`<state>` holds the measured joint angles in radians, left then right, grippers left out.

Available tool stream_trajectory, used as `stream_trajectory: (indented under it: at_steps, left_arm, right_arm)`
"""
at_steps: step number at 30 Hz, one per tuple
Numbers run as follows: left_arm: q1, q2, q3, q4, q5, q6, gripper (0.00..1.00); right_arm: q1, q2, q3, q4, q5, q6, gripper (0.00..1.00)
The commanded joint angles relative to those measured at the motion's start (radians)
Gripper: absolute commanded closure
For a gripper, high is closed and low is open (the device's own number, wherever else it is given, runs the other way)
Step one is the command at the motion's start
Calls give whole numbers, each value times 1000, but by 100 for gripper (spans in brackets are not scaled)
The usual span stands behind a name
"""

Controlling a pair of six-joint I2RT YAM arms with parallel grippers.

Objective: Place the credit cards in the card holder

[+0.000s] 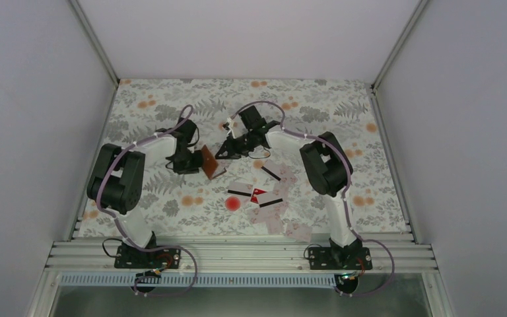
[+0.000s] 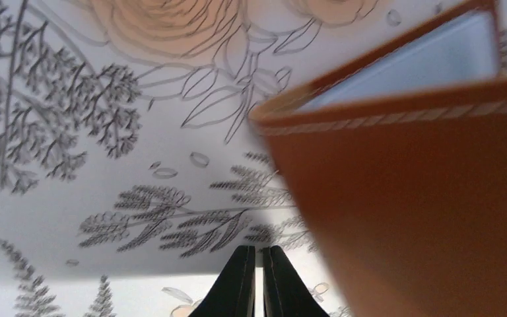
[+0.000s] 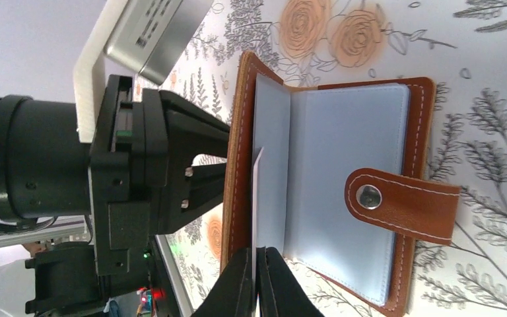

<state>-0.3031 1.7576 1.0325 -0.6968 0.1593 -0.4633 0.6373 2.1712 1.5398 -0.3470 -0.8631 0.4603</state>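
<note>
Your right gripper (image 3: 257, 254) is pinched tight on one pale card (image 3: 257, 198), held edge-on by its near end. The card's far end reaches in over the open holder (image 3: 343, 165), just in front of the pale pockets of the raised cover. You cannot tell whether it has entered a slot.

The holder rests on the table (image 1: 343, 112). One half lies flat, with its strap (image 3: 403, 205) and snap folded over the inside, and the other half stands up.

Your left gripper (image 2: 259, 257) sits at the outer side of that standing half. Its fingers are closed to a sliver. Its own camera shows nothing between them, with the brown leather just beside them. Whether the tips press on the cover you cannot tell.

The other cards (image 1: 274, 201) lie loose to the right of the holder and nearer the arm bases. Several overlap, and the red card (image 1: 259, 194) is among them. A round red spot (image 1: 232, 204) sits beside that pile, on the holder's side.
</note>
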Motion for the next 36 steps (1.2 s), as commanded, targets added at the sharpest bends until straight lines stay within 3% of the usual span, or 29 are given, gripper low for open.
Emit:
stream_trajectory:
  at_steps: [1, 13, 18, 30, 36]
  left_arm:
    - [23, 54, -9, 110, 105, 44, 94]
    - [36, 200, 65, 287, 435, 99, 94]
    - [37, 205, 91, 238, 415, 129, 94]
    - [40, 119, -17, 190, 417, 146, 94]
    - [45, -30, 62, 40, 331, 145, 93]
  right_arm:
    - [26, 12, 33, 46, -33, 17, 96]
    - [41, 17, 27, 58, -7, 28, 96]
    - [32, 66, 38, 27, 82, 29, 96]
    - [28, 176, 90, 46, 95, 37, 96]
    - [30, 210, 68, 25, 129, 16, 96]
